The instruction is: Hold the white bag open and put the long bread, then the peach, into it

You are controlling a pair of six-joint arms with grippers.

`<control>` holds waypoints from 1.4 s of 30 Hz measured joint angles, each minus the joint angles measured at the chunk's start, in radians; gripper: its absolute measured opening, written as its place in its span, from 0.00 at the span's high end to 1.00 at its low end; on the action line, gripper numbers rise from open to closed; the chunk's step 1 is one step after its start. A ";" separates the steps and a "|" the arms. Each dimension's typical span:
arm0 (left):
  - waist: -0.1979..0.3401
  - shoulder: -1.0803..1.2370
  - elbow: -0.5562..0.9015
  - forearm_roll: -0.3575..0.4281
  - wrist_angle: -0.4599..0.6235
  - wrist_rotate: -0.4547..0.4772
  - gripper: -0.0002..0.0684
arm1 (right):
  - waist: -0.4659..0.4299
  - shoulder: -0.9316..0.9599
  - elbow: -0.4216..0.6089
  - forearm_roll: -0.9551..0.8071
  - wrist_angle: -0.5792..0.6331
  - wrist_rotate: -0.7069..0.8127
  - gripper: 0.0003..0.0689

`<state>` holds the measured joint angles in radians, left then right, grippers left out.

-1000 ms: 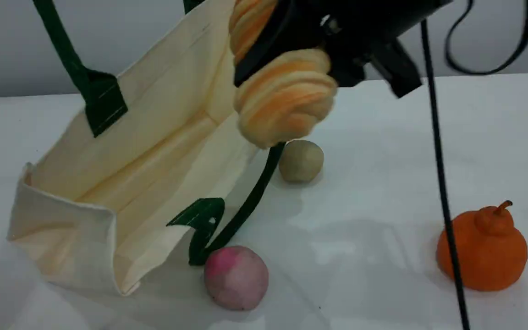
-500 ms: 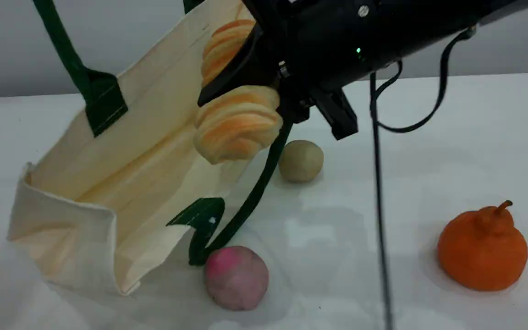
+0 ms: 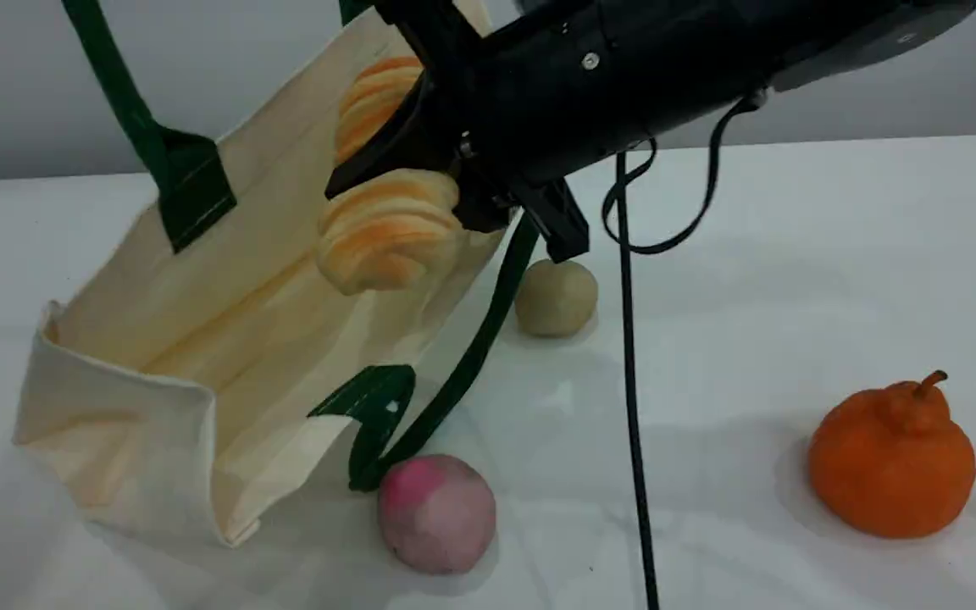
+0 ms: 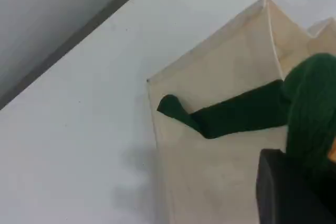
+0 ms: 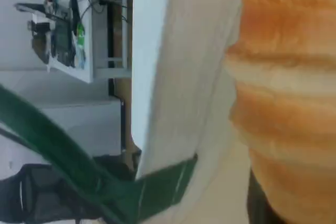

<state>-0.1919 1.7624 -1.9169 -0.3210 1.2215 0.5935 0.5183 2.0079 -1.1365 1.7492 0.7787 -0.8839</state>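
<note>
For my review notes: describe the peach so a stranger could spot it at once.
Start at the white bag, open on the left. Its lower green strap ends beside the peach, nearest the camera. It alone is pink with a magenta blush; the beige-green ball is smaller, the orange fruit stemmed.

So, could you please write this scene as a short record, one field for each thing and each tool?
white bag: tilted on the table, mouth open
left tool: shut on the bag's upper green handle
long bread: in the air at the bag's mouth
right tool: shut on the long bread
peach: on the table, beside the lower handle
beige ball: on the table, untouched
orange fruit: on the table, far right
</note>
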 joint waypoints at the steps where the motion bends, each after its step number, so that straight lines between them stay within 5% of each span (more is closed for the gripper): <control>1: 0.000 0.000 0.000 -0.001 0.000 0.000 0.86 | 0.001 0.002 -0.004 -0.001 -0.005 0.000 0.82; 8: 0.000 0.000 0.000 -0.003 0.000 0.000 0.86 | 0.041 0.021 -0.047 -0.005 -0.047 -0.050 0.75; 16: 0.000 0.000 0.000 -0.011 -0.002 0.000 0.86 | 0.083 0.032 -0.091 -0.004 -0.071 -0.097 0.28; 19: 0.000 0.000 0.000 -0.025 -0.001 0.000 0.86 | 0.082 0.039 -0.091 -0.003 -0.082 -0.095 0.18; 42: 0.000 0.000 0.000 -0.023 -0.001 0.000 0.86 | 0.069 0.038 -0.099 -0.002 -0.107 -0.094 0.15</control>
<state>-0.1919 1.7624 -1.9169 -0.3441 1.2207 0.5935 0.5872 2.0461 -1.2352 1.7468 0.6713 -0.9775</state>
